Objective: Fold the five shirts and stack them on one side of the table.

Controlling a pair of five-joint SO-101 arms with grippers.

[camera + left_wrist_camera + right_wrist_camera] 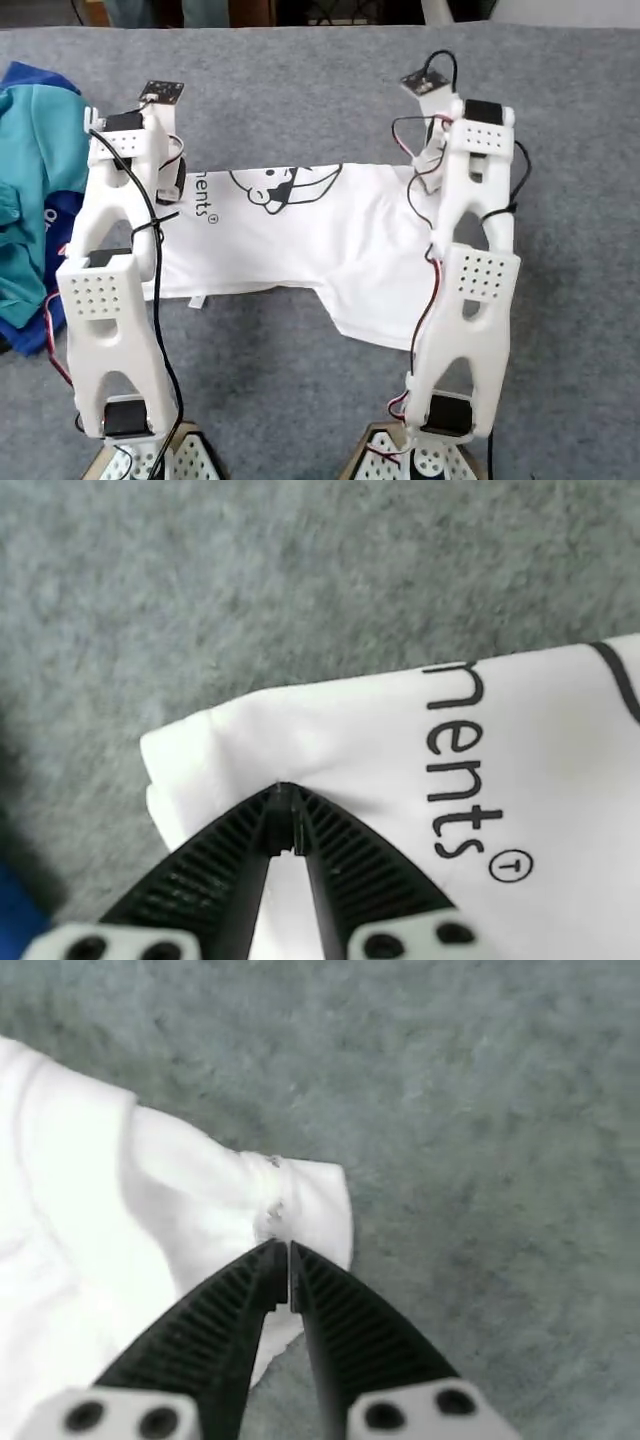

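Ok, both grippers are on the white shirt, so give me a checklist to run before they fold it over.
1. Hold of the left gripper on the white shirt edge: ok, shut on it.
2. Hold of the right gripper on the collar end: ok, shut on it.
3. Fabric smooth: not ok, bunched by the right gripper.
4. Layers pinched by each: cannot tell.
5. The teal and blue pile apart from the fold: ok, it lies beside the left arm.
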